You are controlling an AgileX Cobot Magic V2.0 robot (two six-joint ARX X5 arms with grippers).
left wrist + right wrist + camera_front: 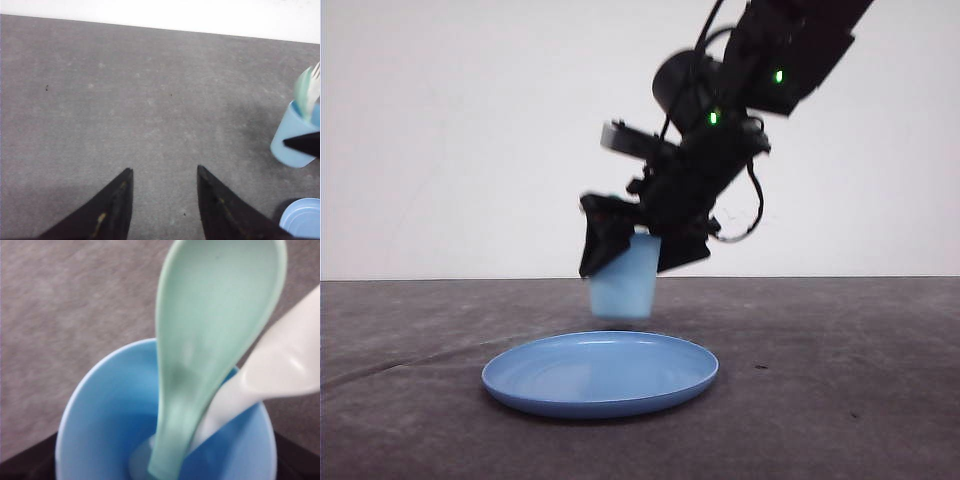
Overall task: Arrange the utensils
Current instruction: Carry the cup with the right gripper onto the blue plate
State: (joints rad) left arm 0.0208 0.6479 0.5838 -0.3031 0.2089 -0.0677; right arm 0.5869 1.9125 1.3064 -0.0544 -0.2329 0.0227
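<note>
Clenching the light blue cup (623, 285), the right end effector (632, 245) carries spoon (210, 330) and fork (280, 365) inside; left end effector (164, 175) released.

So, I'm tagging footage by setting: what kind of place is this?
Probably a lab or test bench, not a kitchen: a bare grey felt-like tabletop, a plain white wall behind, and just a blue plate staged on it and a light blue cup held in the right gripper.

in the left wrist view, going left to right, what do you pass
one left claw finger → the other finger → light blue cup holding the mint-green spoon and white fork; the spoon and fork overlap, and the blue plate sits under the cup's span.
</note>
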